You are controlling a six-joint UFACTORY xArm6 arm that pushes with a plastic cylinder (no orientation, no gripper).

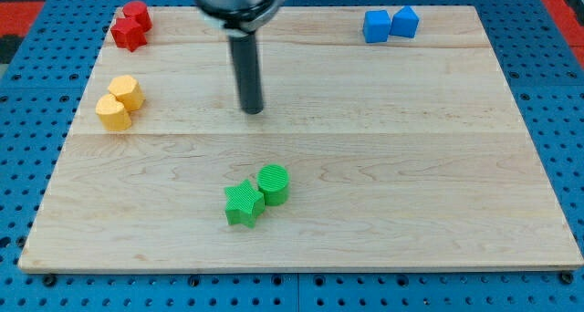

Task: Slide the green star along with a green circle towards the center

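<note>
A green star [242,203] lies on the wooden board [411,166] near the view's bottom, left of middle. A green circle [273,184] touches it on its upper right. My tip [252,110] is the lower end of a dark rod that comes down from the view's top. It stands above the two green blocks in the view, well apart from them, and touches no block.
Two red blocks [130,26] sit at the board's top left corner. Two yellow blocks [119,102] sit at the left edge. Two blue blocks [391,25] sit at the top right. A blue perforated surface [18,166] surrounds the board.
</note>
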